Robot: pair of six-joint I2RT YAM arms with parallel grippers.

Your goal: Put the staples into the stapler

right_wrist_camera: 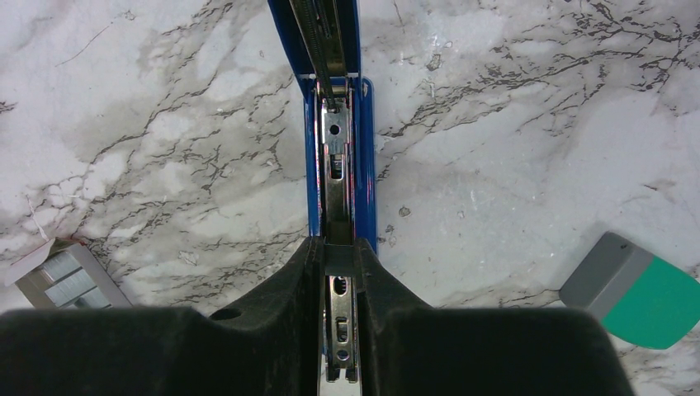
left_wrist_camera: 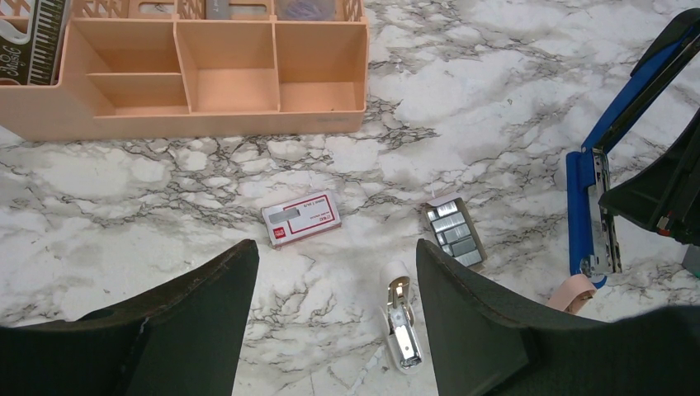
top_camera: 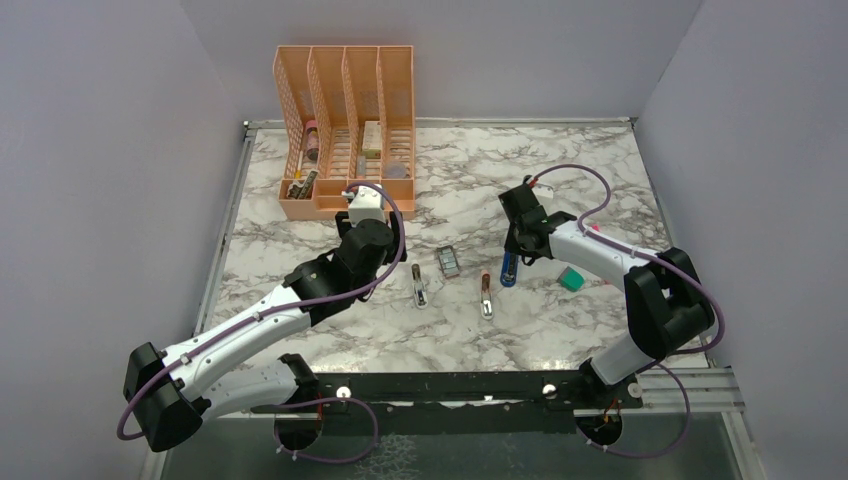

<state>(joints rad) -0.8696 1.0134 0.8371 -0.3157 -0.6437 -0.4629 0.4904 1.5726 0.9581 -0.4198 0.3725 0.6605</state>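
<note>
Right gripper point(right_wrist_camera: 340, 257) clamping opened stapler point(right_wrist_camera: 337, 148); left gripper point(left_wrist_camera: 337, 254) hovering, fingers spread, above staples point(left_wrist_camera: 301, 219); loading seemingly not yet begun.

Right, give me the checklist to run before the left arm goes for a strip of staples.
1. Stapler hinged open, metal channel exposed: ok.
2. Right gripper shut on the stapler's channel: ok.
3. Left gripper open and empty: ok.
4. Staple strips reachable: ok, they lie uncovered, apart from the staples box.
5. Left gripper lined up on the strips: not ok, they sit by one finger, off the middle of the gap.
6. Channel free of old staples: cannot tell.
</note>
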